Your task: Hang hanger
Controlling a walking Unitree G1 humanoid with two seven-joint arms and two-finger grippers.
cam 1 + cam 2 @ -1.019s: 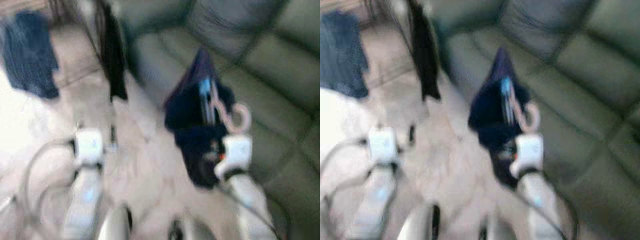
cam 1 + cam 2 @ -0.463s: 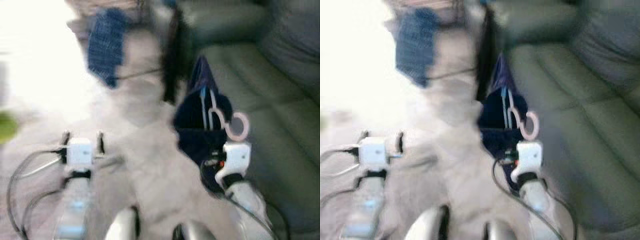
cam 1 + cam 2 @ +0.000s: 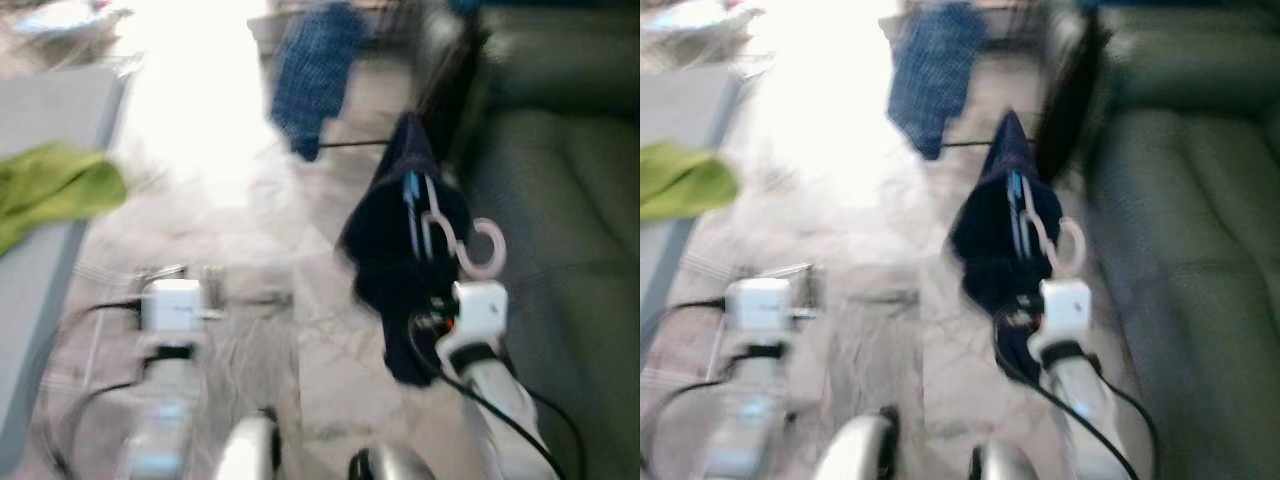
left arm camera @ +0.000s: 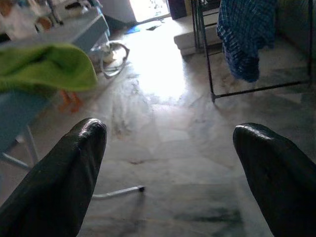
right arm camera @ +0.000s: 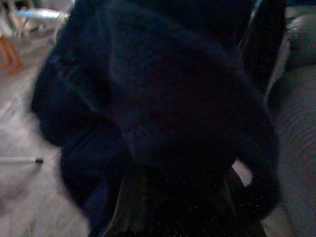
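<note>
Hanger (image 3: 478, 250), pink-hooked and draped with a dark garment (image 3: 400, 240), rides upright in your right tool (image 3: 440, 300); its grip is hidden. Your left tool (image 4: 168, 163) hangs open above the marble floor (image 4: 163, 123), holding nothing.

Pink hanger (image 3: 482, 252) in navy garment (image 3: 400, 240); blue checked shirt (image 4: 245, 34) on black rack (image 4: 207, 59); green cloth (image 4: 47, 66); grey-green sofa (image 3: 560, 220); pale marbled floor (image 4: 163, 143).

A pale marble floor (image 4: 163, 148) carries a metal rack's base bar (image 4: 256, 90).
</note>
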